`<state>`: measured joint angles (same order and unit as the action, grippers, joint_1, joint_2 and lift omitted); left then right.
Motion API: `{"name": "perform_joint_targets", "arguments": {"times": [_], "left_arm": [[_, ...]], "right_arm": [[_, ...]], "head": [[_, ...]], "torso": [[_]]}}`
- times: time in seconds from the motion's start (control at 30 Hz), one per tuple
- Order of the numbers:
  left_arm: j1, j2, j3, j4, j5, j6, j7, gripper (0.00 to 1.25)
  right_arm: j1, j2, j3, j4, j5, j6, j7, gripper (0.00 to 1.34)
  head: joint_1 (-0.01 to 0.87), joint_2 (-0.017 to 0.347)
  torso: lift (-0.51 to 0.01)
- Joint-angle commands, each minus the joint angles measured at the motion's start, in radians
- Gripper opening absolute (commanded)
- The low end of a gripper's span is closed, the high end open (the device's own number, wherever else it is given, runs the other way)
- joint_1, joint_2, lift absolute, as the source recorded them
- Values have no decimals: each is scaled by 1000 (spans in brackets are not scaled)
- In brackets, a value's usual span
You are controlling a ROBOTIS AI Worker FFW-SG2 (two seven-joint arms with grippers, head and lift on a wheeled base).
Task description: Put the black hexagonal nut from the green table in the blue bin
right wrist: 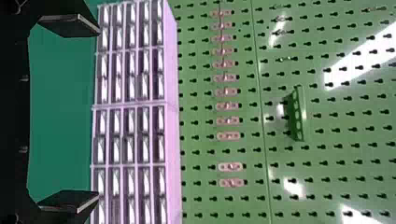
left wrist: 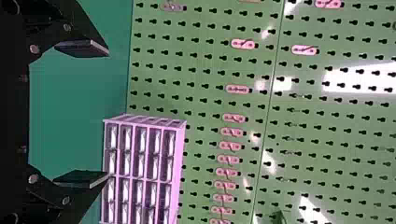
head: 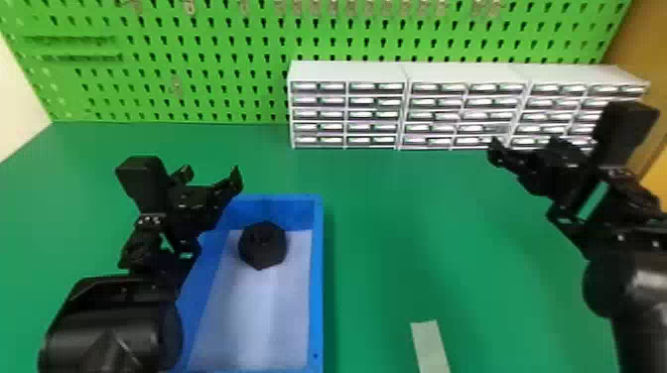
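Workshop, by the green pegboard point(head: 208, 94).

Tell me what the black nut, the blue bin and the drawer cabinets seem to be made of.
Black nut: plastic or coated metal, hard to say which; matte, with hardly any highlight.
Blue bin: probably molded plastic, with smooth, evenly colored walls.
Drawer cabinets: pale, smooth housings, perhaps plastic; drawer fronts look glossy, perhaps clear plastic, given bright glints.

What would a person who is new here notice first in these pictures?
Most likely the black hexagonal nut, lying inside the blue bin toward its far end. Next, perhaps, the bright green pegboard behind the green table, with white drawer cabinets standing at its foot.
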<state>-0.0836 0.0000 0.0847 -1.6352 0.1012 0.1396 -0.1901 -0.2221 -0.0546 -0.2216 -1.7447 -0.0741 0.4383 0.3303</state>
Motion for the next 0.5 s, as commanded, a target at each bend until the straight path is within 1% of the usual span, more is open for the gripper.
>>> {"name": "perform_joint_targets", "arguments": {"times": [0.0,0.07,0.33,0.47], "left_arm": [[1,-3,0,0,0,0,0,919],[1,-3,0,0,0,0,0,919],[1,-3,0,0,2,0,0,919],[2,-3,0,0,6,0,0,919]], "right_arm": [[49,-2,-18,-16,33,-61,-20,1259],[70,-1,-25,-26,60,-78,-28,1258],[141,4,-50,-27,94,-141,-30,1258],[179,15,-56,-50,114,-165,-36,1258]], "head": [[686,51],[686,51],[686,51],[686,51]], "torso": [[-97],[-97],[-97],[-97]]}}
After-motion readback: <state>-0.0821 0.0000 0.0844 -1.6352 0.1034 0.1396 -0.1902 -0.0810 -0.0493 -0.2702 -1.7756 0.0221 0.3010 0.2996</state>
